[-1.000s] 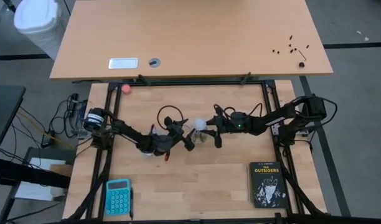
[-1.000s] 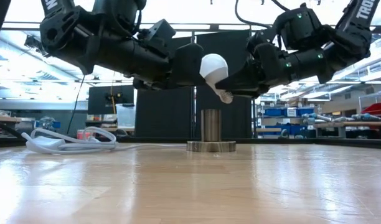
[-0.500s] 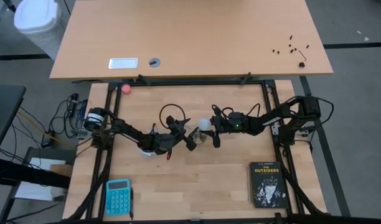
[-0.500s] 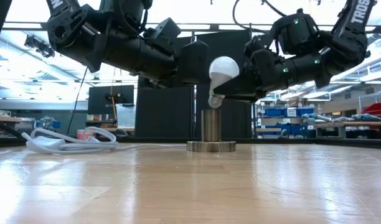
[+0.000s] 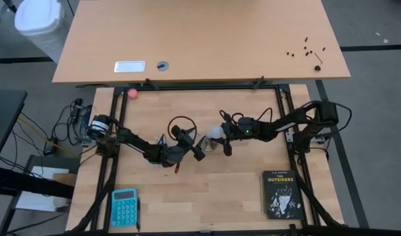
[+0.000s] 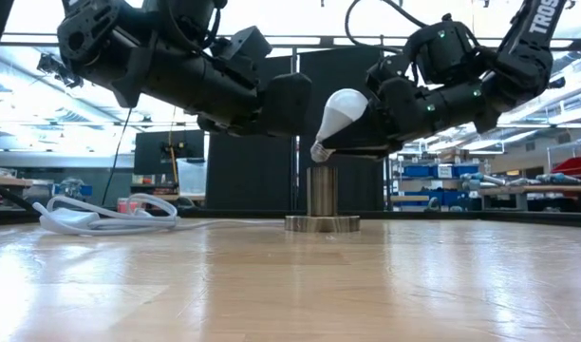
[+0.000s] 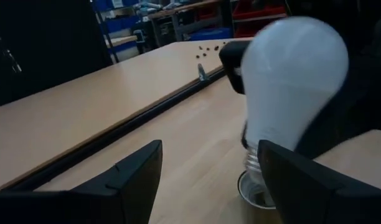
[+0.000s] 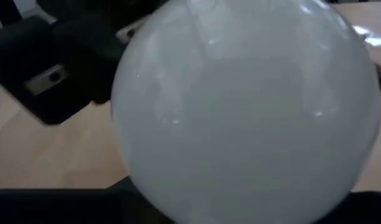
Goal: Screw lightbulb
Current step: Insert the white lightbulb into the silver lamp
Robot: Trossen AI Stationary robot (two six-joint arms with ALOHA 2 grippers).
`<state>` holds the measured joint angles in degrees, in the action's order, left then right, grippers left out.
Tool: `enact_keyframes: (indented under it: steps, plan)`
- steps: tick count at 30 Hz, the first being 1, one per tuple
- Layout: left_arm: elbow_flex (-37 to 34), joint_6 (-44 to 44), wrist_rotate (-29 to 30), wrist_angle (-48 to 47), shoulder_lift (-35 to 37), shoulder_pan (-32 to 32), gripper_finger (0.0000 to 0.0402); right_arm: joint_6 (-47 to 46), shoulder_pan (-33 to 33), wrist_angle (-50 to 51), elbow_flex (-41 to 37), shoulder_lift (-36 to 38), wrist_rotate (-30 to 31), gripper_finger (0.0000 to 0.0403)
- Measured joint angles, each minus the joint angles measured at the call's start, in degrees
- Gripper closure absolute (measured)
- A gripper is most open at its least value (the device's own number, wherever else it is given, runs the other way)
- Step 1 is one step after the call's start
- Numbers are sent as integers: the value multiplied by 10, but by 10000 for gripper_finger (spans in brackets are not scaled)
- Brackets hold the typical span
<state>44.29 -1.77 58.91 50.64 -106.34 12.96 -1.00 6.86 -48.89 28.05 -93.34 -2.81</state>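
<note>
The white lightbulb point(image 6: 344, 116) hangs tilted over the metal socket point(image 6: 321, 195), which stands on its round foot on the table. The bulb's screw base point(image 6: 320, 150) points down and toward the table's left, just above the socket's mouth point(image 7: 256, 191). My right gripper point(image 5: 224, 135) comes in from the table's right and is shut on the bulb's globe. My left gripper point(image 7: 209, 186) stands open just left of the bulb, its fingers apart and touching nothing. My right gripper holds the lightbulb by its rounded globe point(image 6: 365, 106), coming nearly level from the table's right. The globe point(image 8: 240, 106) fills its wrist view and hides the fingers' places of contact. The bulb is lifted clear and tilted, with its base lower than the globe.
A white cord point(image 6: 101, 215) lies coiled at the table's left. A black book point(image 5: 281, 194) sits near the right front, a teal calculator point(image 5: 124, 207) at the left front, and a pink ball point(image 5: 133, 93) at the far left. A second table point(image 5: 200, 39) stands beyond.
The bulb has tipped in my right gripper: its globe swung toward the table's right and its base toward the left, passing through upright. The base now hangs lower, close over the socket's mouth.
</note>
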Motion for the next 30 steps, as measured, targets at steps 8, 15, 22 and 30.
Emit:
enact_keyframes:
  steps: [8,15,22,30]
  plan:
    - [-10,-98,-12,-79,0,32,131,3,12,136,31,44,-28,237]
    - [-23,-188,-173,-117,2,30,131,44,16,257,86,54,-46,237]
    - [-23,-196,-238,-125,-1,-13,130,47,24,288,101,54,-48,237]
    - [-22,-127,-269,-89,-11,-47,130,51,29,330,112,54,-58,237]
